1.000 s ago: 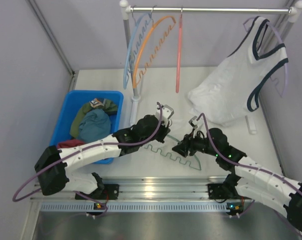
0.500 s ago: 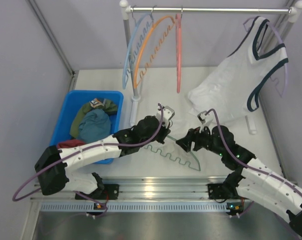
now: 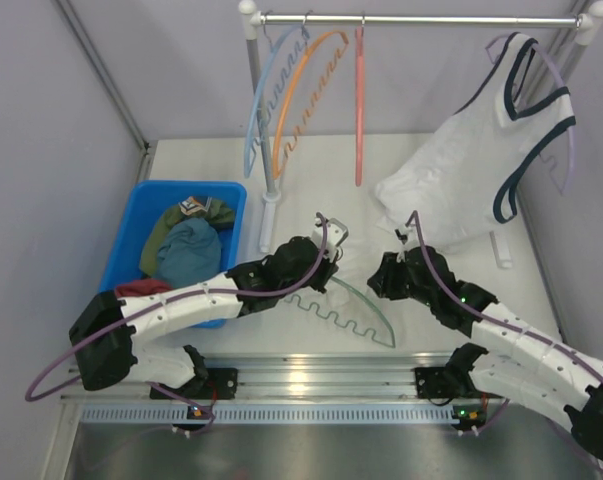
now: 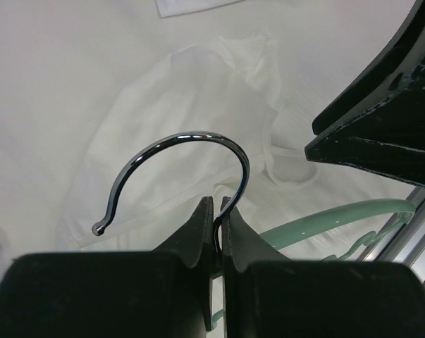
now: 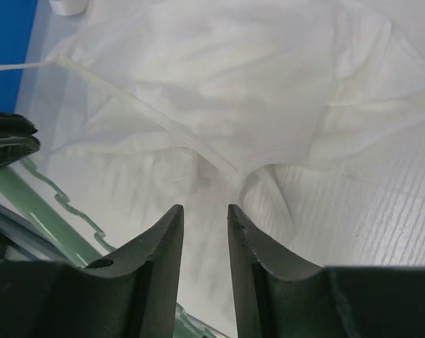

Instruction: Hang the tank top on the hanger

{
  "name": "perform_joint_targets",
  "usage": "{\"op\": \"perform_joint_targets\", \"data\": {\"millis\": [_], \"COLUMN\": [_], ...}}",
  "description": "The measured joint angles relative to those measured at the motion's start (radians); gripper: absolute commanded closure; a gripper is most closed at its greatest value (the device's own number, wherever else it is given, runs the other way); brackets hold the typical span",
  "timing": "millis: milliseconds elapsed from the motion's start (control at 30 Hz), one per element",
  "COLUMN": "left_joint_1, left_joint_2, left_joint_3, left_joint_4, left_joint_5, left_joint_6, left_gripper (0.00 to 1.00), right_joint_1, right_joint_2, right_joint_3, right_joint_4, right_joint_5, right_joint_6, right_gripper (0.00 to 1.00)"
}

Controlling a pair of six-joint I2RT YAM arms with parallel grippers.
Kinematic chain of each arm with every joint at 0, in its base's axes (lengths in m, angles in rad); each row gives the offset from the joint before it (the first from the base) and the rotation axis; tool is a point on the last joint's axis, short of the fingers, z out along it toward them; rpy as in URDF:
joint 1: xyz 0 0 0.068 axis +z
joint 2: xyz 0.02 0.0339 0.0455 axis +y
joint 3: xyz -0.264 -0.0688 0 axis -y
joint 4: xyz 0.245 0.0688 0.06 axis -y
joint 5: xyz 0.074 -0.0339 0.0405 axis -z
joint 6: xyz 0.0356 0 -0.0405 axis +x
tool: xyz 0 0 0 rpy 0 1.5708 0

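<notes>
The plain white tank top [image 3: 421, 200] lies spread on the table in the middle; it also shows in the left wrist view [image 4: 198, 84] and the right wrist view [image 5: 233, 91]. The sage-green hanger [image 3: 353, 308] is held up above the table. My left gripper [image 3: 329, 256] is shut on the stem of its metal hook [image 4: 191, 141], with the green arm [image 4: 339, 220] trailing right. My right gripper [image 3: 383, 272] is open and empty [image 5: 205, 211], just short of the tank top's near edge, beside the hanger [image 5: 29, 204].
A rail [image 3: 421, 18] at the back holds blue, orange and salmon-red hangers [image 3: 358, 100] and a navy-trimmed tank top [image 3: 526, 100] on a lavender hanger. A blue bin [image 3: 131, 230] of clothes stands at the left.
My right gripper has left the hanger's middle and moved back and right toward the tank top. The left gripper keeps hold of the hook.
</notes>
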Motion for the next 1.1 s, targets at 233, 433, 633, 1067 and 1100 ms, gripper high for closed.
{"op": "perform_joint_targets", "data": {"millis": [233,433,633,1067,1100], "left_joint_1": [-0.006,-0.006,-0.006,-0.006,-0.006], "left_joint_2": [-0.009,-0.011,-0.011,-0.011,-0.011], "left_joint_3": [-0.007,-0.007,-0.007,-0.010,-0.011], "left_joint_4": [0.000,0.000,0.000,0.000,0.000], "left_joint_5": [0.001,0.004,0.005,0.027,0.027], "left_joint_6": [0.000,0.003,0.005,0.007,0.007], "left_gripper": [1.00,1.00,1.00,1.00,1.00], "right_joint_1": [-0.002,-0.004,-0.003,0.007,0.011], "right_joint_2": [0.130,0.235,0.256,0.338,0.342], "right_joint_3": [-0.036,-0.076,-0.080,-0.079,-0.079], "right_joint_4": [0.026,0.061,0.088,0.100,0.099], "right_joint_5": [-0.032,-0.059,-0.068,-0.073,-0.073], "right_joint_6": [-0.015,-0.033,-0.060,-0.102,-0.103], "right_gripper": [0.71,0.67,0.65,0.66,0.66]}}
